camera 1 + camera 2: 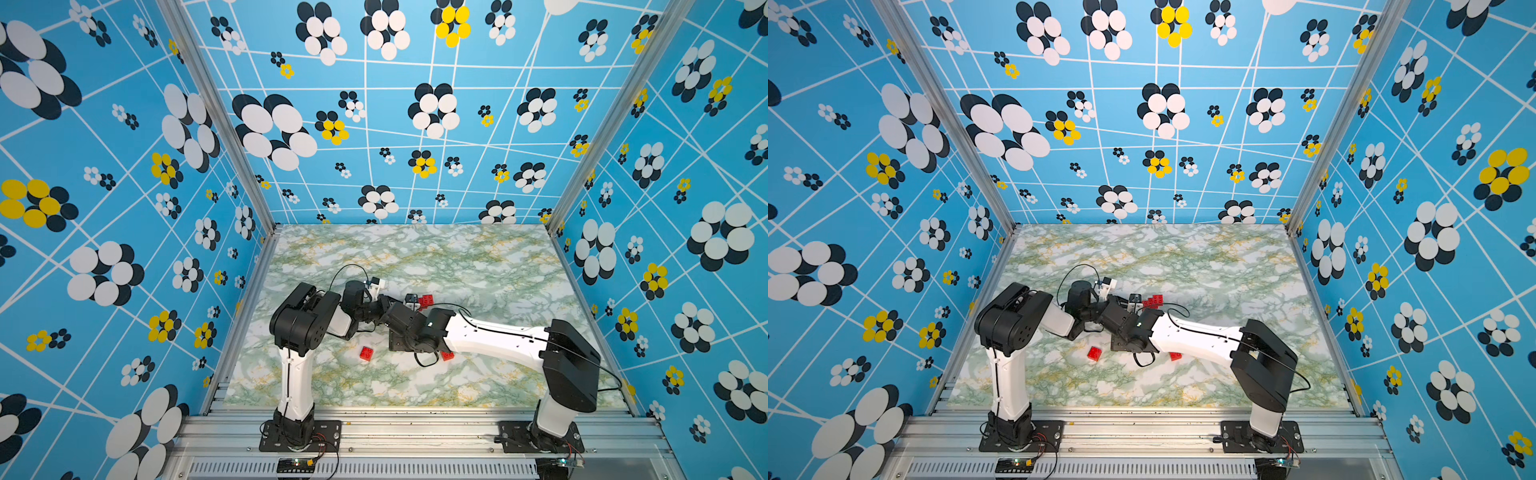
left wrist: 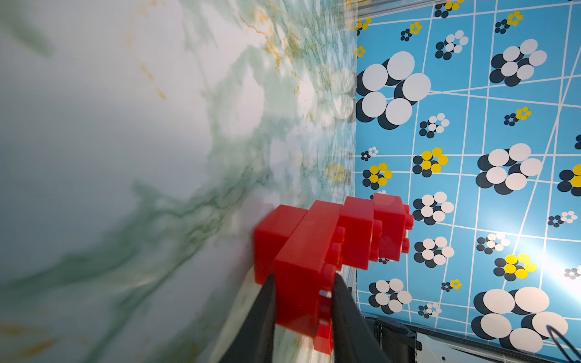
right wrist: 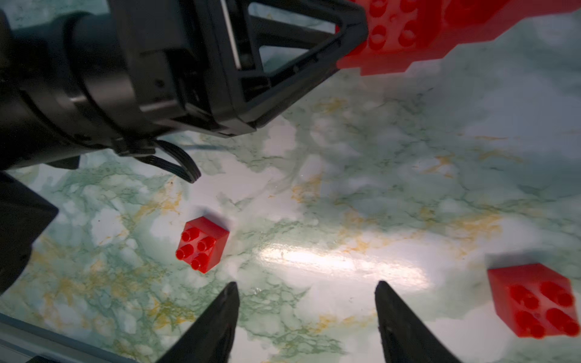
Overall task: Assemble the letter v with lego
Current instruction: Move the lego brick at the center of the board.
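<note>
The lego assembly (image 2: 327, 245) is a stepped run of joined bright red bricks. My left gripper (image 2: 303, 283) is shut on its nearest brick, holding it low over the marble table (image 1: 478, 266). Both top views show this assembly (image 1: 424, 300) (image 1: 1152, 300) near the table's middle. My right gripper (image 3: 306, 286) is open and holds nothing, hovering over bare table. One loose red brick (image 3: 202, 243) lies studs-up just beyond one of its fingertips (image 3: 232, 290), and a second loose brick (image 3: 534, 301) lies off to its other side. In a top view the second brick (image 1: 447, 355) is half hidden under the right arm.
Patterned blue walls (image 1: 124, 249) enclose the table on three sides. An aluminium rail (image 1: 415, 419) runs along the front edge by both arm bases. The two wrists cross close together beside the assembly, with a black cable loop (image 1: 426, 359) hanging under the right wrist.
</note>
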Robot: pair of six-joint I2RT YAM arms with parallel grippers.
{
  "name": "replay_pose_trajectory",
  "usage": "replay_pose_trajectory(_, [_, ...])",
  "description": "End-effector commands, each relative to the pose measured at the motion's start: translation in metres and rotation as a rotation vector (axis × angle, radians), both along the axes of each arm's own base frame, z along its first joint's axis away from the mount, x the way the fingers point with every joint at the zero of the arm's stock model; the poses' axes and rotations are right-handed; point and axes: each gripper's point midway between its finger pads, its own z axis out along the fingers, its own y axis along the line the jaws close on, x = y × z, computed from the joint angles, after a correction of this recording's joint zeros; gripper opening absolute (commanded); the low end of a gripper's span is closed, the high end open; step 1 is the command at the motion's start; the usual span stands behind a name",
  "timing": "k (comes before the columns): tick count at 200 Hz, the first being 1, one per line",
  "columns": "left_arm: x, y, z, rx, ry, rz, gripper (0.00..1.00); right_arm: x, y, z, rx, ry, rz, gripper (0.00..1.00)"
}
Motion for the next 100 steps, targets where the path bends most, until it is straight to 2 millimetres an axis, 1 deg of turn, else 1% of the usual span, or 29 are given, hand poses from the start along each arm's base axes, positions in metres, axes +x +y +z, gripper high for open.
replay_pose_trajectory(1, [0.002,0.01,-0.018,0.038,0.037,0.01,0.24,-0.003,0.033,-0.003,0.068,0.017,-0.005,0.68])
replay_pose_trajectory(20, [0.004,0.014,-0.018,0.038,0.038,0.011,0.24,-0.008,0.05,-0.013,0.076,0.035,0.02,0.68])
replay_pose_trajectory(36, [0.005,0.018,-0.018,0.036,0.039,0.014,0.24,-0.012,0.059,-0.022,0.088,0.047,0.025,0.67])
replay_pose_trajectory(65, [0.004,0.021,-0.018,0.041,0.037,0.011,0.24,-0.012,0.074,-0.024,0.106,0.036,0.037,0.67])
replay_pose_trajectory(100, [0.004,0.025,-0.015,0.037,0.035,0.016,0.24,-0.013,0.09,-0.035,0.101,0.064,0.059,0.67])
